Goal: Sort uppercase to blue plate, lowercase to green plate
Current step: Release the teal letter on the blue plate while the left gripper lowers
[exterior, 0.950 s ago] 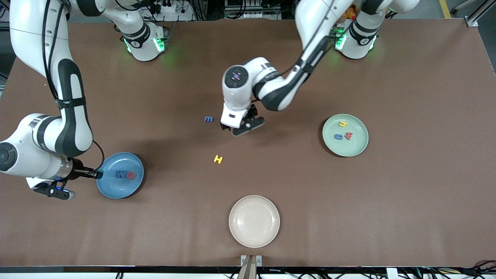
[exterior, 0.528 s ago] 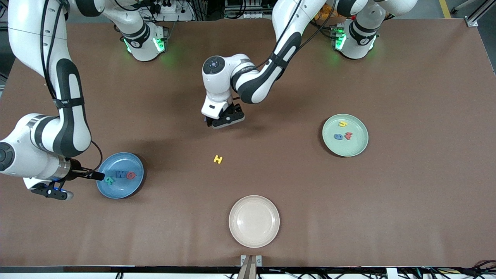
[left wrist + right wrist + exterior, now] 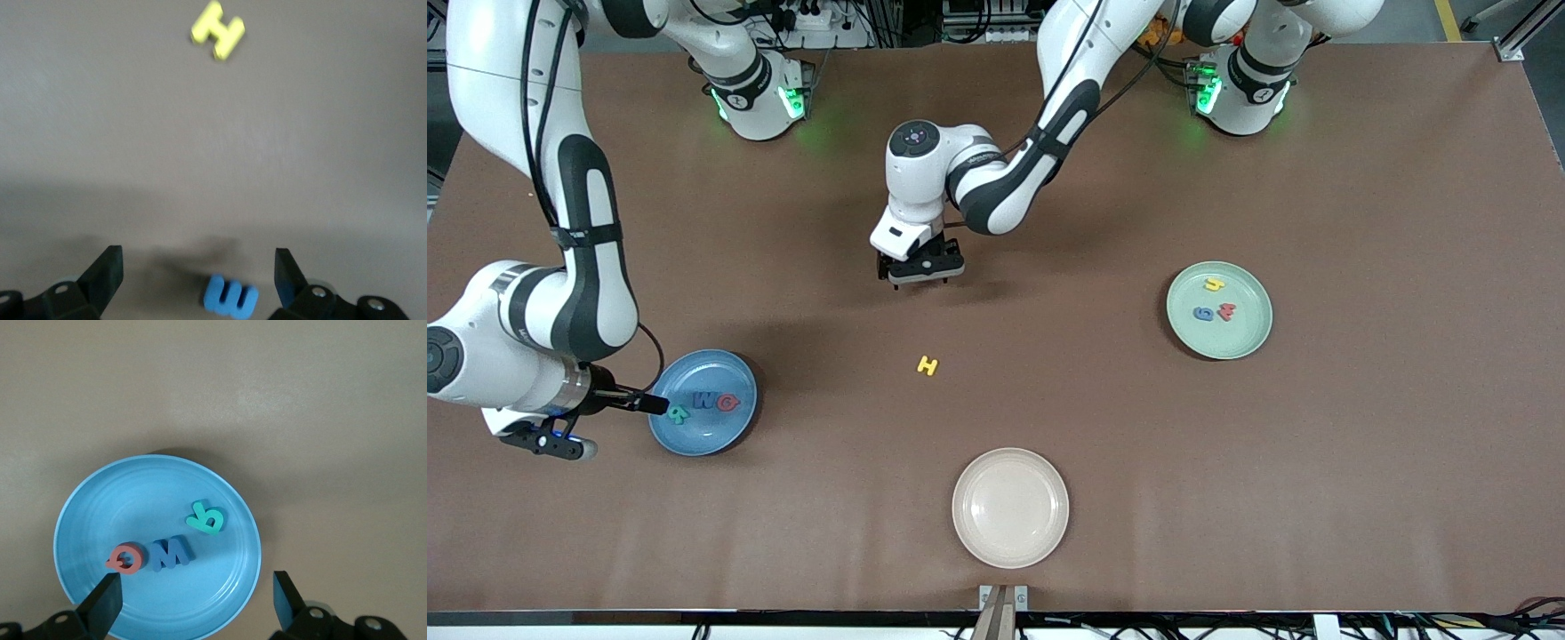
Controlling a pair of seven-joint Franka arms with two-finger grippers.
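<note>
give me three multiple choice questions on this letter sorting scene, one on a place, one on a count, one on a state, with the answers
1. Where does the yellow H lie?
A. in the blue plate
B. on the bare table
C. in the cream plate

2. How many letters lie in the blue plate?
A. one
B. three
C. five

3. How is the left tool?
A. open over the blue m
B. shut on the yellow H
C. open over the green plate

Answers:
1. B, the H sits alone on the table, between the plates.
2. B, the right wrist view shows the red Q, blue W and teal R in it.
3. A, the left wrist view shows its fingers spread with the blue m lying between them.
</note>
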